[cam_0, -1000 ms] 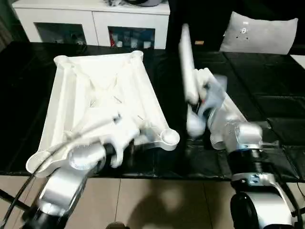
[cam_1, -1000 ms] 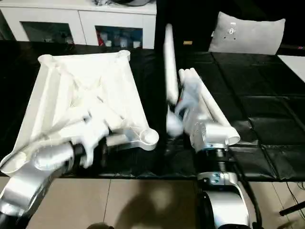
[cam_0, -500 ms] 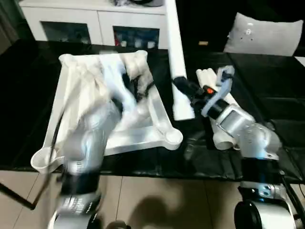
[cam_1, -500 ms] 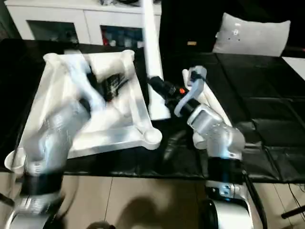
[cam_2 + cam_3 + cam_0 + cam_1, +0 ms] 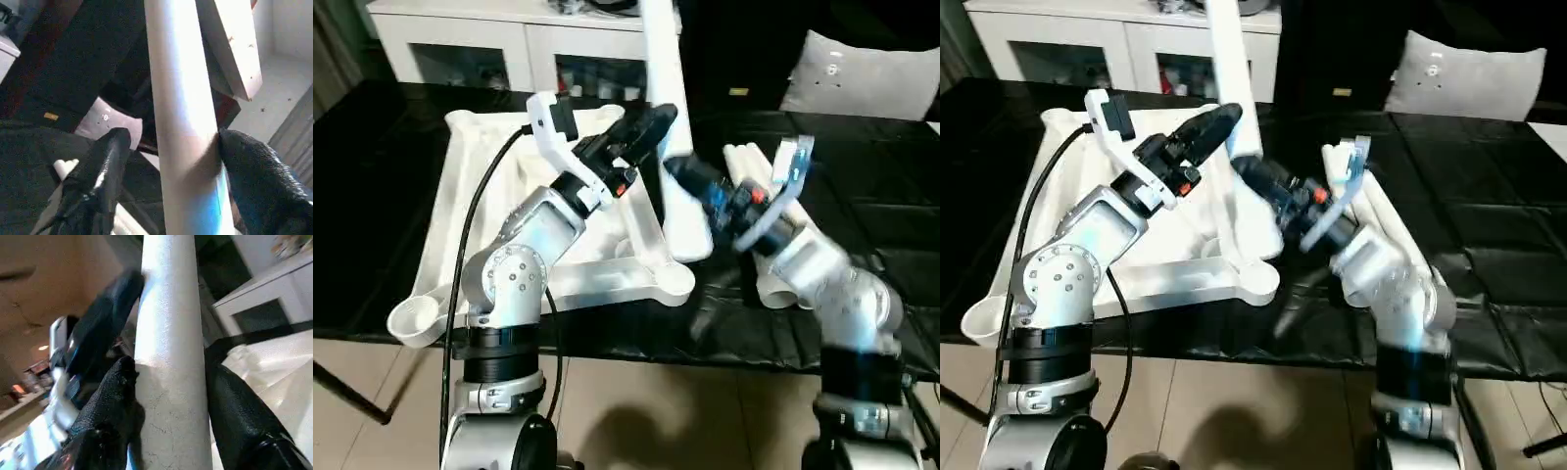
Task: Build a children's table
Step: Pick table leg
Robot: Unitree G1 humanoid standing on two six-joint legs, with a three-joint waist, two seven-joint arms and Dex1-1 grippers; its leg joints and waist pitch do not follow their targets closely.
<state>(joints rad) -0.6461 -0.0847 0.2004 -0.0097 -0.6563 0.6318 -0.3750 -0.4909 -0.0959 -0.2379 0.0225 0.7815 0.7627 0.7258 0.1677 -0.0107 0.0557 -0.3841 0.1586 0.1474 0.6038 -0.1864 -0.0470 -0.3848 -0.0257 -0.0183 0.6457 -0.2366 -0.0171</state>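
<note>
Black mat; right hand [image 5: 1258,181] grips leg [image 5: 1234,117], top cropped.

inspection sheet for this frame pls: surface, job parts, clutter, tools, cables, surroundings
Surface: black table.
Job's things: white tabletop lies ribbed side up; one leg held upright by its right edge; spare legs lie further right.
Clutter: nothing seen.
Grippers: right tool shut on the leg; left tool straddles the same leg higher up, one finger touching, the other apart.
Cables: black cable loops along the left arm.
Surroundings: white cabinet behind the table, grey cushion at back right, tiled floor in front.
</note>
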